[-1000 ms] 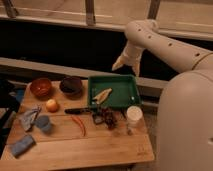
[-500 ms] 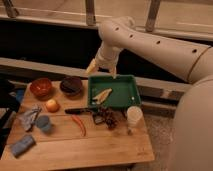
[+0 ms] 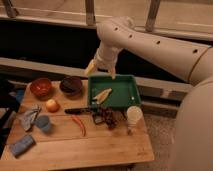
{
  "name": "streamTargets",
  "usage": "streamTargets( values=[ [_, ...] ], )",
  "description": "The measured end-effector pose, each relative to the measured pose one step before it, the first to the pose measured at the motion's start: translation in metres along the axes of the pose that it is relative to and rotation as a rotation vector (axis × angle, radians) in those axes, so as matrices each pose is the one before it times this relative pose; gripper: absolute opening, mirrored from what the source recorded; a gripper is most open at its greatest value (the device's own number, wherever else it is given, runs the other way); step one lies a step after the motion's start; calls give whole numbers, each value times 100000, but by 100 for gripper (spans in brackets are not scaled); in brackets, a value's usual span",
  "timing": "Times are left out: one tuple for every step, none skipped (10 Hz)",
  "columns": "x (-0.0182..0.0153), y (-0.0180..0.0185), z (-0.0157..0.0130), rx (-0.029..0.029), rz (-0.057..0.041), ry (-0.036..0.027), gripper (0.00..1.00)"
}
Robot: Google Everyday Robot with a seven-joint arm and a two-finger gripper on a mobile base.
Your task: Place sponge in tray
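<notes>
Overhead, the claw (image 3: 100, 71) hangs wide above the rectangular green tray (image 3: 126, 93), blue sponge (image 3: 21, 145) well apart.

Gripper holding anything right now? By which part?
Nothing held. The gripper hangs open over the green tray's back edge; the blue sponge lies on the table, far from it.

The sponge (image 3: 22, 145) is blue, the tray (image 3: 126, 93) green. The white arm's (image 3: 150, 42) gripper (image 3: 101, 71), its yellowish fingers (image 3: 91, 67) spread, hangs above the tray's back-left rim. The table (image 3: 100, 146) is tan wood, with an orange bowl (image 3: 41, 87), a brown bowl (image 3: 71, 85) and a red chilli (image 3: 80, 125).
</notes>
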Motion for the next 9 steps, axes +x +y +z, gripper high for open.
streamTargets(
  values=[
    [433, 1059, 727, -832, -2618, 1217, 80],
    [826, 2114, 1018, -1421, -4032, 1700, 80],
    [872, 2178, 789, -1314, -3889, 1303, 80],
    [857, 2052, 767, -1147, -3639, 1236, 80],
    [945, 2384, 922, -1267, -3866, 1556, 80],
    [736, 2567, 1085, -1350, -4305, 1807, 80],
    [241, 1764, 840, -896, -3199, 1329, 80],
    [214, 1843, 955, -980, -4164, 1592, 80],
    [147, 1259, 715, -406, -2902, 1178, 80]
  ],
)
